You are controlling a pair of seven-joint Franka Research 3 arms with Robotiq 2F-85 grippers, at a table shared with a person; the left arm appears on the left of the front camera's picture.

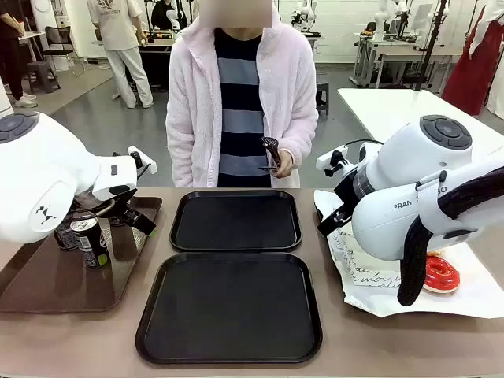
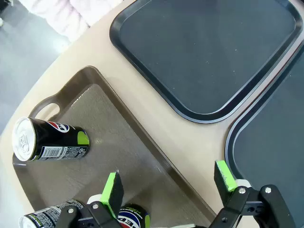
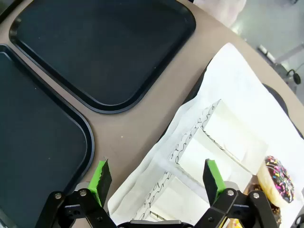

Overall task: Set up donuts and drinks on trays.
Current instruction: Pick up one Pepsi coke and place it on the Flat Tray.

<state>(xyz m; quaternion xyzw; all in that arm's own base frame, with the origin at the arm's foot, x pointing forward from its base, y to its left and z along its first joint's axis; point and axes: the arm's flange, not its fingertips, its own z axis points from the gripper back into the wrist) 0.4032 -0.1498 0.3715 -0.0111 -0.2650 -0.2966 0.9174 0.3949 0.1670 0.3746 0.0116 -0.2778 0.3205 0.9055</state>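
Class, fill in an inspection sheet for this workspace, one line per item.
Surface: tan table, no spills seen.
Job's things: far tray and near tray both empty; cans on brown tray; red donut on white paper.
Clutter: nothing seen.
Grippers: left gripper and right gripper open, holding nothing.
Cables: black sleeved cable along right arm.
Surroundings: person stands at far side.

centre: far tray [image 1: 236, 221] just behind near tray [image 1: 230, 307], rims apart | left: cans [image 1: 90, 240] on handled tray [image 1: 47, 283] | right: donuts [image 1: 441, 273] on paper [image 1: 370, 291] | all on tabletop [image 1: 79, 339] | person [image 1: 236, 102] behind far edge
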